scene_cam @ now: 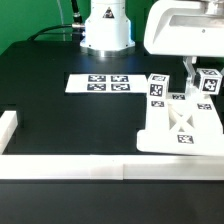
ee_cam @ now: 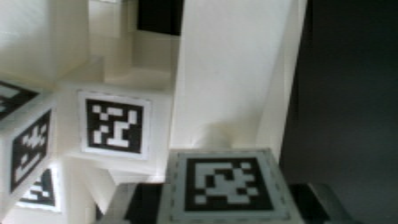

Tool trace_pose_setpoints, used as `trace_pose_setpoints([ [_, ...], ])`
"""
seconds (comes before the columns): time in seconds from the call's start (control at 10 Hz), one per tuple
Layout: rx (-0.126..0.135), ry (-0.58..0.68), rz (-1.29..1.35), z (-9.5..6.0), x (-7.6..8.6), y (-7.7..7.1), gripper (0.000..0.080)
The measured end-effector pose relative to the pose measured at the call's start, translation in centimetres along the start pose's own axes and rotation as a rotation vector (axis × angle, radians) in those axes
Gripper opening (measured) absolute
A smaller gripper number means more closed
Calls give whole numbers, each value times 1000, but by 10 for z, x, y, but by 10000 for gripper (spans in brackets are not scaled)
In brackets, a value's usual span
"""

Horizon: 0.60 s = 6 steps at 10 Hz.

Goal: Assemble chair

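Chair (scene_cam: 180, 125) frame flat, long axis toward rail; tool (scene_cam: 190, 82) clamped on upright piece.

Black table top (scene_cam: 70, 120): wide bare stretch, well apart from the fingers, open passage. Flat white marker board (scene_cam: 98, 83) lies low there, no real barrier. Long white rail (scene_cam: 60, 167) walls the near edge. Around the fingers, crowded: blocky white tagged plastic chair (scene_cam: 180, 125) parts stand just beside and beneath them. Wrist view: tall white upright (ee_cam: 231, 80) fills the space directly ahead of the fingers; tagged blocks (ee_cam: 111, 125) flank it closely.
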<state>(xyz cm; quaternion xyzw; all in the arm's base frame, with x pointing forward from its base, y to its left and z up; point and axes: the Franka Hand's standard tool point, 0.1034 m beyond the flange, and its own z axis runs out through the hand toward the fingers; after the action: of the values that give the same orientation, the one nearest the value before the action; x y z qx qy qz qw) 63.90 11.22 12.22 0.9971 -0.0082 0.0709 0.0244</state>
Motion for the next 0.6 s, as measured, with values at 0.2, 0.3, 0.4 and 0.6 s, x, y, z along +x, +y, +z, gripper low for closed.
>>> trace_pose_setpoints([
  [0.2, 0, 6, -1, 0, 1, 0, 271],
  [0.3, 1, 13, -2, 0, 2, -1, 271],
  [0.4, 1, 17, -2, 0, 2, -1, 271],
  [0.6, 3, 27, -3, 0, 0, -1, 271],
])
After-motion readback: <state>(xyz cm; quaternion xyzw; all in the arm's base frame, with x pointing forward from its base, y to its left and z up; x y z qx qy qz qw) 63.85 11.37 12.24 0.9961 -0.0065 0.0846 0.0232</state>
